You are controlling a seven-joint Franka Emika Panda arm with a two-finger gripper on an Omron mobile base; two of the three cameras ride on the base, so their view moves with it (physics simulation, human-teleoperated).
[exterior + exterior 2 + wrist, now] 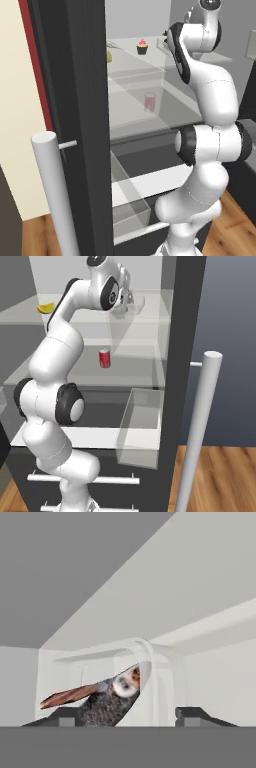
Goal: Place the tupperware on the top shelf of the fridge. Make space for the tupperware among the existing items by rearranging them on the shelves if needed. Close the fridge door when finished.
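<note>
The fridge (80,100) stands open. My gripper (128,301) reaches in over the right end of the top shelf (22,315). In the hand view the tupperware (117,694) lies tilted right in front of the gripper (129,714), a white tub with dark and reddish food, and the two fingertips stand wide apart on either side of it. I cannot tell whether they touch it. The tupperware (134,304) rests on the top shelf by the hand. A cupcake (142,47) and a yellow item (46,308) share that shelf. A red drink can stands one shelf lower.
Clear door bins (141,426) hang on the open right door, whose silver handle (200,431) is near the camera. The left door's handle (54,190) rises at lower left. My arm (215,100) fills the right side of the opening. Drawers (150,182) sit below.
</note>
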